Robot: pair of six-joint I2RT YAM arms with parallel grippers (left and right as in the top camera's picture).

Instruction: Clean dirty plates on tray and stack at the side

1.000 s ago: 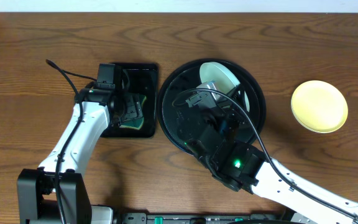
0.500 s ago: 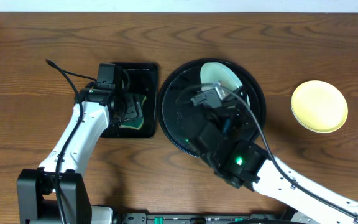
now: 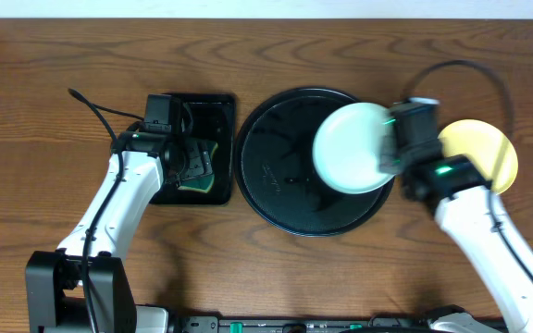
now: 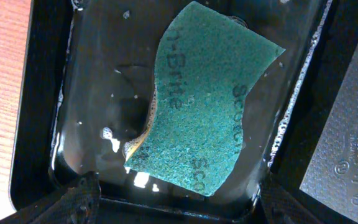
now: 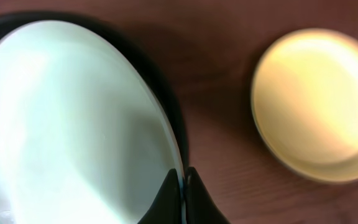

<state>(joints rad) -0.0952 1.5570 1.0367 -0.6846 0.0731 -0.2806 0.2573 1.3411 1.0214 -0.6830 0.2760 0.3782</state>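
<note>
Black right gripper [image 5: 182, 186] pinches the rim of a pale mint-green round plate [image 5: 73, 124], held over the right side of the round glossy black tray [image 3: 266, 176], likely to stack on the yellow round plate [image 3: 476, 159]; left gripper [image 4: 179, 208] hangs spread above a green scouring sponge [image 4: 204, 106].

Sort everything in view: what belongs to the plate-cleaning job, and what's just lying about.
Job:
- mint plate, pinched at its rim by the right fingers
- yellow plate
- round black tray
- green sponge, in the rectangular tray of water

Lying about:
- only the black cable by the left arm
</note>
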